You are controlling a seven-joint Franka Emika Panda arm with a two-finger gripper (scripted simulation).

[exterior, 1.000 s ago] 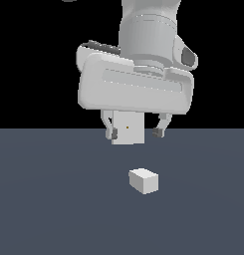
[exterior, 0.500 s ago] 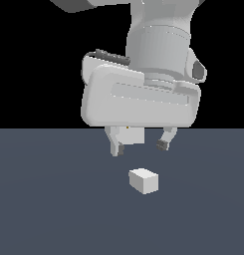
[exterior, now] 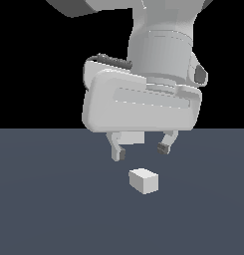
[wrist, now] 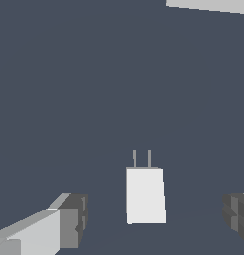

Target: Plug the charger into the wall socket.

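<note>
My gripper hangs spread above the charger, fingers either side so I can pinch it.

We see a pale grey arm, smooth and rounded, its thick cylindrical wrist section rising into a darker grey link at the frame's top. Below sits a broad, boxy hand housing with softened corners and a faint recessed panel line across its face. A black ribbed strip runs along its upper edge, and a small dark round fitting marks the wrist's side. The jaws are light grey, tipped with dark grey pads.
</note>
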